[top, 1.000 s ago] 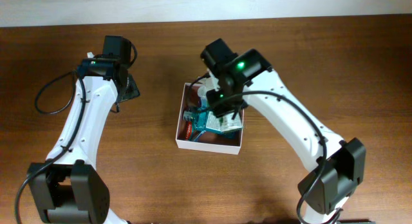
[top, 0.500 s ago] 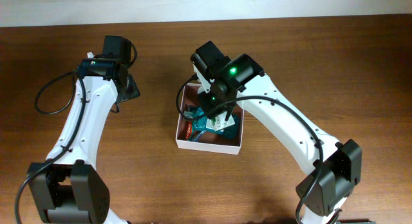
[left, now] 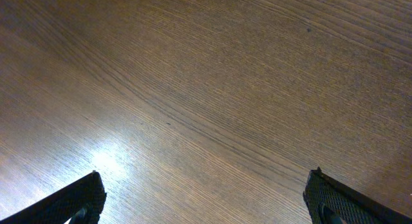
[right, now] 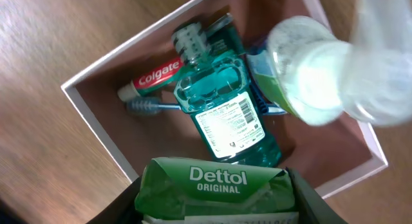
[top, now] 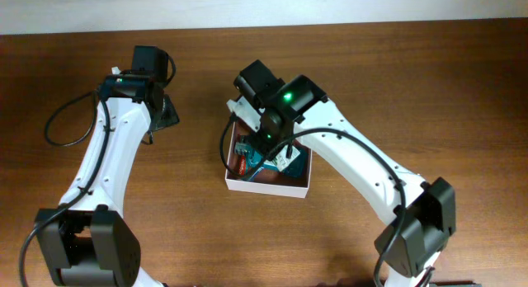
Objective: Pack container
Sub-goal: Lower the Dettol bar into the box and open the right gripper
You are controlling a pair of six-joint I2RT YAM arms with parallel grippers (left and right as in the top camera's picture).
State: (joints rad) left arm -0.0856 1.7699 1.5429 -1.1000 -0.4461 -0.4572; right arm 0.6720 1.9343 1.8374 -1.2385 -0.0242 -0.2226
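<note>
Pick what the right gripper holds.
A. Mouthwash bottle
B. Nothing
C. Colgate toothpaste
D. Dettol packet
D: the right gripper is closed on the green Dettol packet above the container, while the toothpaste and mouthwash lie inside it.

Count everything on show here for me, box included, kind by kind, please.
White box: 1
Toothpaste tube: 1
Mouthwash bottle: 1
Toothbrush: 1
Blurred green-and-white item, kind unclear: 1
Dettol packet, in the right jaws: 1
Total: 6
</note>
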